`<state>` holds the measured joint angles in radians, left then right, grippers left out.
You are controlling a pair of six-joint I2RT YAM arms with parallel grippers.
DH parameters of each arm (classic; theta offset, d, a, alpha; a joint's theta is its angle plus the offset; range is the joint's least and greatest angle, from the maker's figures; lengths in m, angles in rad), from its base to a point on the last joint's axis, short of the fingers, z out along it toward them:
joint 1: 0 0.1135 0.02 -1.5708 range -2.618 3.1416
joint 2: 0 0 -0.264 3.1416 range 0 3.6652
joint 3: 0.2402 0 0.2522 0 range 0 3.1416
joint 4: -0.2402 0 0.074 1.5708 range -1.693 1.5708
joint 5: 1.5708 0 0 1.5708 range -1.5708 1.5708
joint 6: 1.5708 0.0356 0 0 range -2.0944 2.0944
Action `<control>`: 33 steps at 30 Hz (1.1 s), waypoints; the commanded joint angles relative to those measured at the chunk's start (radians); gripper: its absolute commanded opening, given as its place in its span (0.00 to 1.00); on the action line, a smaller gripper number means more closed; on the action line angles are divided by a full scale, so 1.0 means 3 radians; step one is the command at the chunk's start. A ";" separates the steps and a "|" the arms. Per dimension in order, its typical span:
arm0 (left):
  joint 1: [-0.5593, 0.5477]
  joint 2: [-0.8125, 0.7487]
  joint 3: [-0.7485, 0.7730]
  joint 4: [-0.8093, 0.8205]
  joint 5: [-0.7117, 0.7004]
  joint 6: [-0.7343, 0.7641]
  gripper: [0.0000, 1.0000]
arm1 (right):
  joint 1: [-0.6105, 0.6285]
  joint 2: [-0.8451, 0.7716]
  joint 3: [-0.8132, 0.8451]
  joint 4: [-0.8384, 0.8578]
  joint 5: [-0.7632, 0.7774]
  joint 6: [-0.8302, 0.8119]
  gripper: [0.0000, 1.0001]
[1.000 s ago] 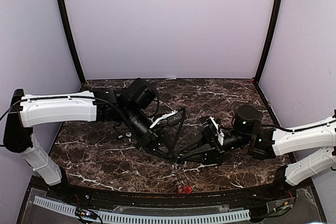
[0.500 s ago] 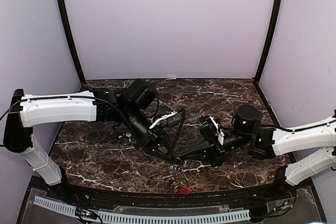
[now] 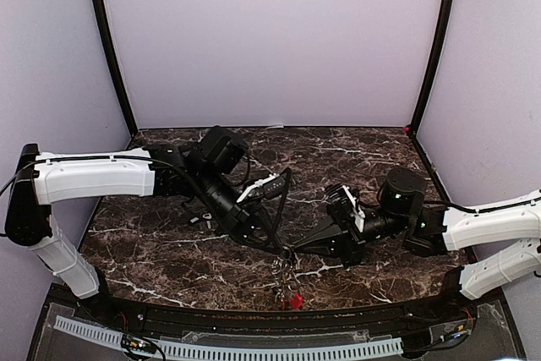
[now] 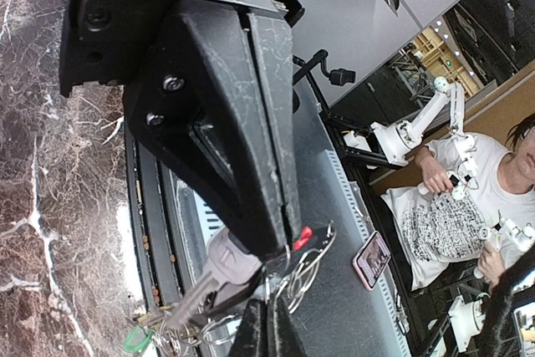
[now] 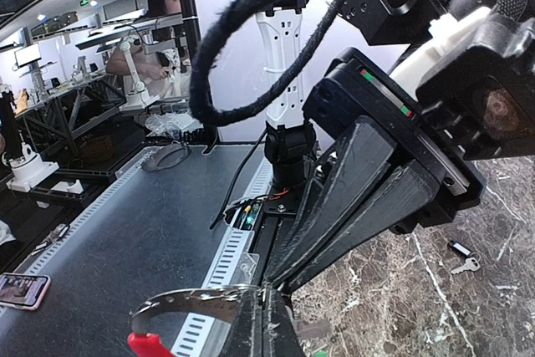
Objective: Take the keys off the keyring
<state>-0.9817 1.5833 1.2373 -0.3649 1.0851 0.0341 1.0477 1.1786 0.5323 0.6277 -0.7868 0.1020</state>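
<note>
Right gripper (image 3: 297, 250) just clamped shut on the keyring (image 3: 289, 254), left gripper (image 3: 282, 248) also pinching it, raised over the table (image 3: 355, 145) near-centre, keys (image 3: 285, 276) dangling, likely ready for pulling keys off.

No text, brand, number or sign can be read in any view. A dark print is seen on the white T-shirt (image 4: 435, 225) at the right of the left wrist view, but no letters can be made out. A small green sign (image 5: 84, 2) at the upper left of the right wrist view is too small to be read.
</note>
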 commanded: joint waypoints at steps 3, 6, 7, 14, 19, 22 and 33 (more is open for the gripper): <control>0.0161 -0.0252 -0.0145 0.0315 0.0158 -0.0120 0.00 | 0.0004 0.0097 0.0020 0.0058 -0.0239 0.0017 0.00; 0.0226 -0.0325 -0.0245 0.0523 0.0184 -0.0259 0.00 | 0.0010 0.0133 0.0015 0.0074 -0.0249 0.0033 0.00; 0.0233 -0.0343 -0.0276 0.0588 0.0186 -0.0293 0.00 | 0.0010 0.0143 0.0015 0.0086 -0.0251 0.0041 0.00; 0.0240 -0.0386 -0.0353 0.0803 0.0202 -0.0424 0.00 | 0.0015 0.0264 0.0015 0.0237 -0.0197 0.0094 0.00; 0.0245 -0.0412 -0.0419 0.0915 0.0239 -0.0481 0.00 | 0.0014 0.0192 -0.0081 0.0409 0.0037 0.0156 0.00; 0.0255 -0.0431 -0.0444 0.0947 0.0230 -0.0496 0.00 | 0.0015 0.0004 -0.0212 0.0428 0.0343 0.0150 0.01; 0.0281 -0.0435 -0.0420 0.0949 0.0249 -0.0502 0.00 | 0.0224 -0.0223 -0.0293 0.0246 0.1279 -0.0071 0.47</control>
<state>-0.9054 1.4998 1.1107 -0.1055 1.1225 -0.1135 1.0748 1.1088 0.4236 0.7174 -0.5247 0.1322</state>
